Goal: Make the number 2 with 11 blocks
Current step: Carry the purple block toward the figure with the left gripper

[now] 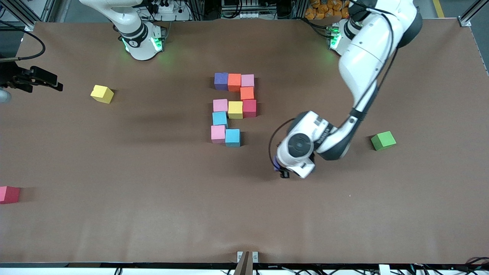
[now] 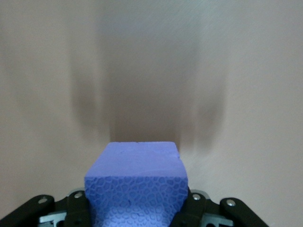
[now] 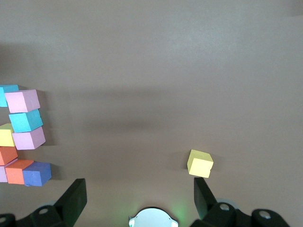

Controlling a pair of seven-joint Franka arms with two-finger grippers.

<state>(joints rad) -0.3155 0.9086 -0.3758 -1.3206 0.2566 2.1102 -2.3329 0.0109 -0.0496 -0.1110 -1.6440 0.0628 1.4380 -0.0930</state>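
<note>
In the middle of the table (image 1: 153, 214), ten blocks (image 1: 233, 110) sat pressed together in a partial figure: a purple, an orange and a pink cube formed the row nearest the robots' bases, a second orange cube and a red cube ran down from the pink one, a yellow and a pink cube continued beside the red one, and a light blue, a pink and another light blue cube closed the shape nearest the front camera. The left gripper (image 1: 282, 168) hung over bare table toward the left arm's end of that figure, its fingers (image 2: 78, 208) pinching a purple block (image 2: 137, 189) from both sides. The green cube (image 1: 383, 140) lay well apart, closer still to the left arm's end. A loose yellow cube (image 1: 102, 93) rested toward the right arm's end of the table, and a loose red-pink cube (image 1: 9, 194) sat at that end's edge, nearer the front camera. The right gripper (image 3: 139, 201) waited high over the table near its own base, fingers spread wide and holding nothing. Nothing lay between the held block and the figure.
</note>
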